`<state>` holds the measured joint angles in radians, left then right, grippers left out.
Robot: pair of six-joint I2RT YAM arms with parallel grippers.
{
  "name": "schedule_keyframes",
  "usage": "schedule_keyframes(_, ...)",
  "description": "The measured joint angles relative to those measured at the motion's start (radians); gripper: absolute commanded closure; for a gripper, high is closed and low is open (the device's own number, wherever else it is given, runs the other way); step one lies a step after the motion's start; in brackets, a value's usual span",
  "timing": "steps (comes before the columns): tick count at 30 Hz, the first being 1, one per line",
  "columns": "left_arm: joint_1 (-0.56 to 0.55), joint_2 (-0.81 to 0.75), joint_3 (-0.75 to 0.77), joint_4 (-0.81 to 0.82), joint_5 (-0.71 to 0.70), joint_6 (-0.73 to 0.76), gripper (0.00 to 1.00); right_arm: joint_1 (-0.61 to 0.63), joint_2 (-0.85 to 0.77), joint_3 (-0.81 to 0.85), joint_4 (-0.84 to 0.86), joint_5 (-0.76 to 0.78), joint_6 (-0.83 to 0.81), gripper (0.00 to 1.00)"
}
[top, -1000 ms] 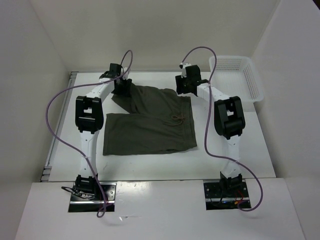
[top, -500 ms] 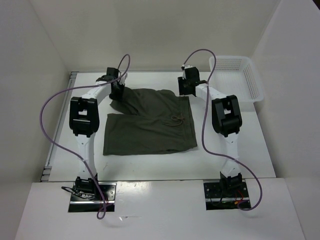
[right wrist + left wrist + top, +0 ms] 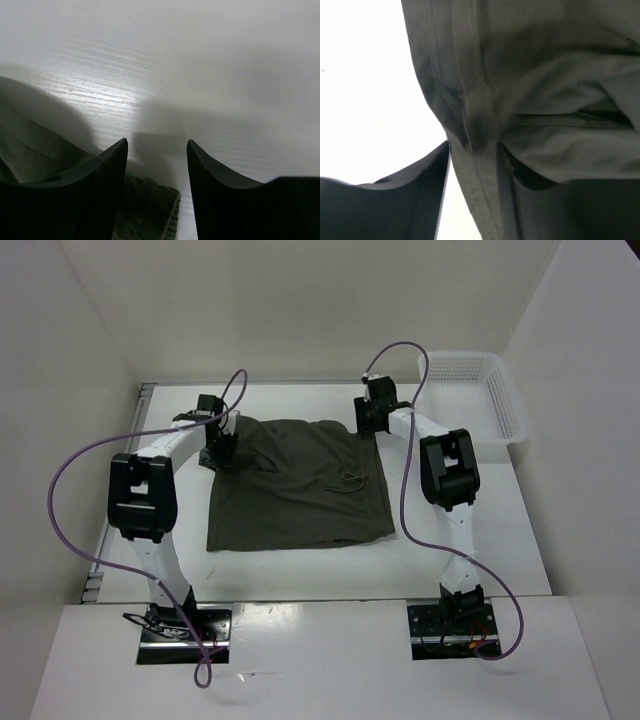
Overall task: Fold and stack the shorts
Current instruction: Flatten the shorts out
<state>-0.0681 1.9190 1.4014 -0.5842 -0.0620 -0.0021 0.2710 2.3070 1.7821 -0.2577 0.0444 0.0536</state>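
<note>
White table (image 3: 480, 540) — plain white walls (image 3: 300, 300) around, soft even light.

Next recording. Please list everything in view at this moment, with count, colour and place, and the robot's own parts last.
shorts: one pair, dark olive green, spread flat mid-table
basket: one, white mesh, far right corner of the table
table: one, white, under everything
cables: two, purple, looping from each wrist down to its base
left arm: one, white and black, left of the shorts
right arm: one, white and black, right of the shorts
left gripper: one, black, at the shorts' far left corner, a fold of fabric between its fingers
right gripper: one, black, at the shorts' far right corner, jaws apart over bare table
</note>
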Motion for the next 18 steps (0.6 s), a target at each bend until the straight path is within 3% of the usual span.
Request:
schedule_keyframes(2, 0.011, 0.023, 0.055, -0.031, 0.011, 0.002, 0.40, 0.000, 0.000, 0.000, -0.002, -0.002, -0.002, 0.42)
schedule_keyframes(8, 0.079, 0.323, 0.697, 0.010, 0.099, 0.000, 0.29, 0.000, 0.009, 0.042, -0.010, -0.046, -0.006, 0.39)
schedule_keyframes(10, 0.090, 0.395, 0.826, 0.022, 0.115, -0.001, 0.29, 0.000, 0.011, 0.055, -0.009, -0.062, -0.005, 0.37)
schedule_keyframes(18, 0.057, 0.578, 0.874, -0.014, 0.153, -0.001, 0.23, -0.001, 0.042, 0.083, -0.032, -0.101, 0.044, 0.37)
